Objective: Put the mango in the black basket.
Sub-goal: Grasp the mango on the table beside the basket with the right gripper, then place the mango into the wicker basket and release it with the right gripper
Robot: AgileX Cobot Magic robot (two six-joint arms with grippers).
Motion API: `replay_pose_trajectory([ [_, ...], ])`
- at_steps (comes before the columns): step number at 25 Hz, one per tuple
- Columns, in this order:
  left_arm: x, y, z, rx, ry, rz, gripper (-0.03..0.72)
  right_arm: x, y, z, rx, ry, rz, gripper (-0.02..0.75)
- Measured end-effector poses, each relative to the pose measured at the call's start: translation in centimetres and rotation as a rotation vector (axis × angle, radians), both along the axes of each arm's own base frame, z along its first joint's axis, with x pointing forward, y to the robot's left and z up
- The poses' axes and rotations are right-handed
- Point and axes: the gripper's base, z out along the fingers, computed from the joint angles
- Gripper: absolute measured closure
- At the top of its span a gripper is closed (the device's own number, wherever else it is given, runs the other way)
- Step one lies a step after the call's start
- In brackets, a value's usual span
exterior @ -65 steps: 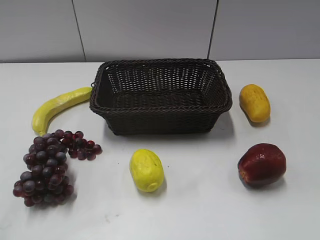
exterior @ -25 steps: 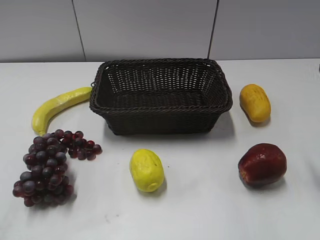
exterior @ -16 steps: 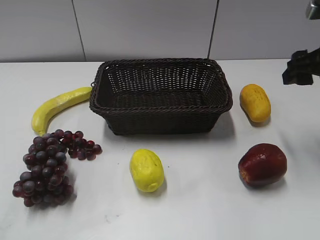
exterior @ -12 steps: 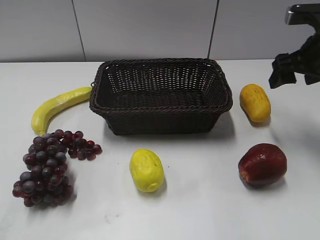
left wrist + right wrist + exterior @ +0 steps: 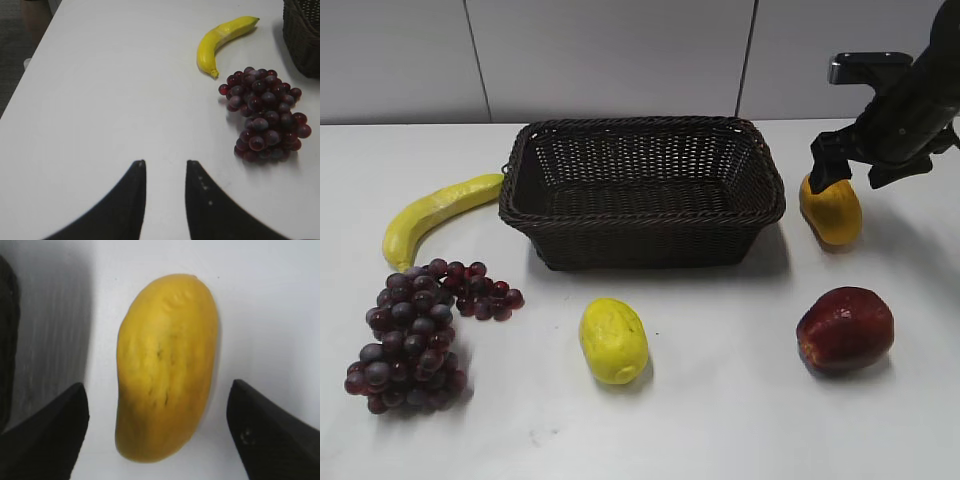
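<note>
The mango (image 5: 831,209) lies on the white table just right of the black basket (image 5: 640,130). It fills the right wrist view (image 5: 165,365), lying lengthwise. My right gripper (image 5: 850,176) hovers over the mango's far end, open, with one finger (image 5: 55,425) on each side of the fruit and clear gaps to it. The basket's dark edge (image 5: 7,315) shows at the left of that view. My left gripper (image 5: 165,164) is open and empty over bare table, out of the exterior view. The basket holds nothing.
A banana (image 5: 432,213) and a bunch of dark red grapes (image 5: 415,335) lie left of the basket; both show in the left wrist view, banana (image 5: 222,40), grapes (image 5: 265,117). A pale yellow bumpy fruit (image 5: 613,340) and a red apple (image 5: 844,328) lie in front.
My right arm has come in from the right edge and moved left and down until the open gripper is over the mango. Nothing on the table has moved.
</note>
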Motion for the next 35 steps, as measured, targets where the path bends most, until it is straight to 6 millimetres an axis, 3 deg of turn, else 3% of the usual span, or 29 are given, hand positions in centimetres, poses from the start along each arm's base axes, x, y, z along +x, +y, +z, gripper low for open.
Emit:
replay_pose_trajectory([
  [10,0.0,0.0,0.0,0.0,0.0,0.0,0.487,1.2,0.0,-4.3,-0.008,0.027,-0.008,0.116],
  [13,0.0,0.0,0.0,0.0,0.0,0.0,0.487,1.3,0.0,-4.5,-0.008,0.018,-0.009,0.174],
  [18,0.0,0.0,0.0,0.0,0.0,0.0,0.487,1.5,0.1,-3.8,-0.013,0.05,0.003,0.177],
  [22,0.0,0.0,0.0,0.0,0.0,0.0,0.487,2.5,0.3,-0.8,-0.006,0.075,0.018,0.177],
  [28,0.0,0.0,0.0,0.0,0.0,0.0,0.487,3.8,2.1,7.4,0.06,0.003,0.06,0.177],
  [31,0.0,0.0,0.0,0.0,0.0,0.0,0.487,3.6,5.0,10.4,0.069,-0.045,0.13,0.177],
  [35,0.0,0.0,0.0,0.0,0.0,0.0,0.487,2.4,10.3,11.8,0.082,-0.075,0.249,0.177],
])
